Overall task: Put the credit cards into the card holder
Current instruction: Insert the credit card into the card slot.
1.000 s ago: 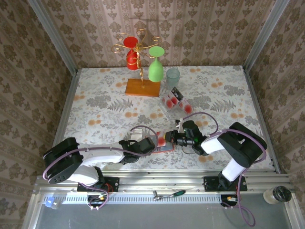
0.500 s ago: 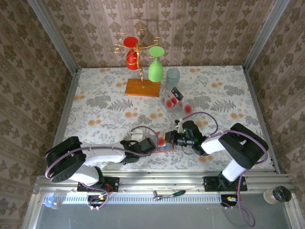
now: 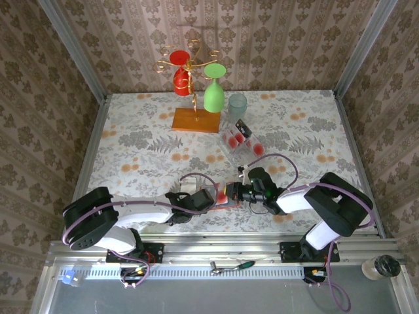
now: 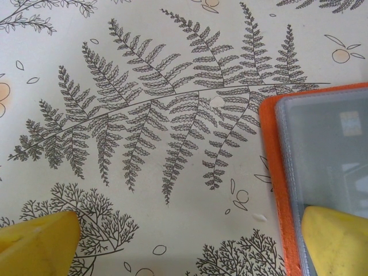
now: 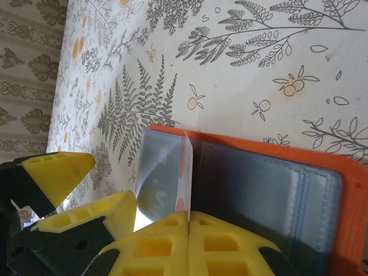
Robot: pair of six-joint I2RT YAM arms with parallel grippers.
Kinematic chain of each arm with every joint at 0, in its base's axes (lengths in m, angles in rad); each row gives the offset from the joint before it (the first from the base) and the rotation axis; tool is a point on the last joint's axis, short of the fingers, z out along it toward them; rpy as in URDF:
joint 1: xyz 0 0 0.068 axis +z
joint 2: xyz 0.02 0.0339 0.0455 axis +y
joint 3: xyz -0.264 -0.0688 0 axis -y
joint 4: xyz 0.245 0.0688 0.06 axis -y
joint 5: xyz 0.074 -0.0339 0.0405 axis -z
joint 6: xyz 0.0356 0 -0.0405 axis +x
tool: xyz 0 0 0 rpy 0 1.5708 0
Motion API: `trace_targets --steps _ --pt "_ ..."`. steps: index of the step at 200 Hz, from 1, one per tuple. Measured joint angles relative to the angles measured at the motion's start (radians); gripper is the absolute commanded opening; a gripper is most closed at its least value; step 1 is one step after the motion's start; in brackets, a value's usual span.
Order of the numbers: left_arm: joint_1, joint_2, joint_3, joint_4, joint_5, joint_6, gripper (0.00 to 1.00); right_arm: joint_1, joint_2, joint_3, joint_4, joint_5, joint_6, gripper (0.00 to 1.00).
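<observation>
A credit card [image 5: 183, 172] is pinched on edge by the right gripper [image 5: 187, 219] just above the clear pocket [image 5: 253, 190] of the card holder [image 5: 259, 141] (near the table's [image 3: 131, 131] front edge), one corner being covered by a finger [image 4: 339, 241] of the wide-spread left gripper [image 4: 187, 244].

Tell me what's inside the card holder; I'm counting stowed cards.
One card, gripped by the right pincer, stands on edge at a lifted clear sleeve of the card holder. The neighbouring sleeve looks empty. That pincer covers part of the holder's right side.
</observation>
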Motion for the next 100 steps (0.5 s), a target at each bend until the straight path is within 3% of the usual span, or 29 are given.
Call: trace_targets --steps 100 --pt "0.000 0.000 0.000 0.000 0.000 0.000 1.00 0.019 -0.028 0.000 -0.029 0.039 -0.011 0.00"
